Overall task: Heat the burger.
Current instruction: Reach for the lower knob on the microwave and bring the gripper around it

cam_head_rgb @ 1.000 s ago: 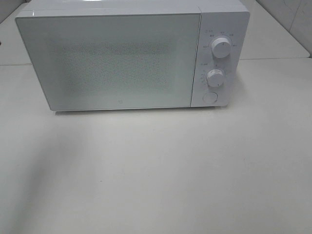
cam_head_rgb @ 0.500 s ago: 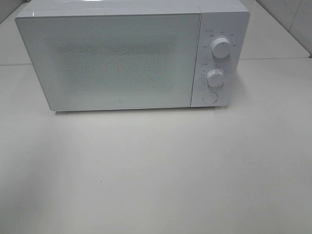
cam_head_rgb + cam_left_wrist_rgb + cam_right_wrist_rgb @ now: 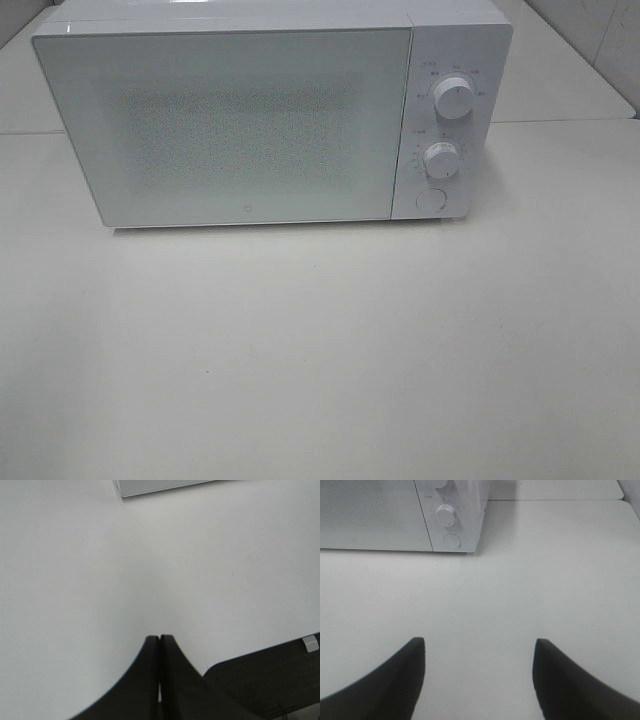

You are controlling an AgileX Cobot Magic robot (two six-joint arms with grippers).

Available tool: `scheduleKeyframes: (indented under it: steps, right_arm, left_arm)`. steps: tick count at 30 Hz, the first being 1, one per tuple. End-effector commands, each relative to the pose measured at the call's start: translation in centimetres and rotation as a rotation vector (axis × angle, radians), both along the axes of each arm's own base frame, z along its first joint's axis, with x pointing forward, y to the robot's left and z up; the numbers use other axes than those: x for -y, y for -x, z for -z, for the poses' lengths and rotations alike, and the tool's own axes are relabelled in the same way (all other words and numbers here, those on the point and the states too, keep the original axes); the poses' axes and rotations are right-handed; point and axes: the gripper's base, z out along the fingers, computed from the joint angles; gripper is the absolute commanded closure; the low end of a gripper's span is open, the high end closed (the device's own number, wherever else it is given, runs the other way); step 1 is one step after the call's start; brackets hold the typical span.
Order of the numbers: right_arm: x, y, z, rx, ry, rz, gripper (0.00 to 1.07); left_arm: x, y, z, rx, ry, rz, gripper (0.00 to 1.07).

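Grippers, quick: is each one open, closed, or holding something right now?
Left gripper: closed, holding nothing.
Right gripper: open, holding nothing.

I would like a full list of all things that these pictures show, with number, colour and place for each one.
microwave: one, white, at the back of the table, door shut
knobs: two, white, on the microwave's right-hand panel, upper above lower
round button: one, white, below the lower knob
table: one, off-white, under the microwave
dark panel: one, black, seen only in the left wrist view; what it is cannot be told
burger: none in view; the door's window does not show the inside
left gripper: one, black, above the table, shut, holding nothing
right gripper: one, black, above the table facing the microwave, open, holding nothing
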Motion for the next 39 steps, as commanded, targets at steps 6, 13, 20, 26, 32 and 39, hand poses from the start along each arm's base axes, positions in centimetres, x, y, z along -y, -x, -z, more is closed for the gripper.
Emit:
scheduleKeyframes:
  steps: [6, 13, 20, 26, 32, 39]
  right_arm:
    - [0.0, 0.3, 0.0, 0.036, 0.003, -0.001, 0.48]
    - [0.0, 0.3, 0.0, 0.036, 0.003, -0.001, 0.49]
    - [0.0, 0.3, 0.0, 0.036, 0.003, -0.001, 0.49]
    - [0.0, 0.3, 0.0, 0.036, 0.003, -0.001, 0.49]
    - [0.0, 0.3, 0.0, 0.036, 0.003, -0.001, 0.49]
    - [0.0, 0.3, 0.0, 0.036, 0.003, -0.001, 0.49]
  left_arm:
    - [-1.1, 3.8, 0.6, 0.191, 0.057, 0.003, 1.06]
    - [-1.9, 5.5, 1.2, 0.313, 0.064, -0.011, 1.06]
    - [-1.8, 4.7, 1.7, 0.32, 0.054, -0.02, 1.06]
    - [-1.8, 4.7, 1.7, 0.32, 0.054, -0.02, 1.06]
    - [-1.8, 5.0, 1.7, 0.336, 0.06, -0.02, 1.06]
    - [-1.8, 5.0, 1.7, 0.335, 0.06, -0.02, 1.06]
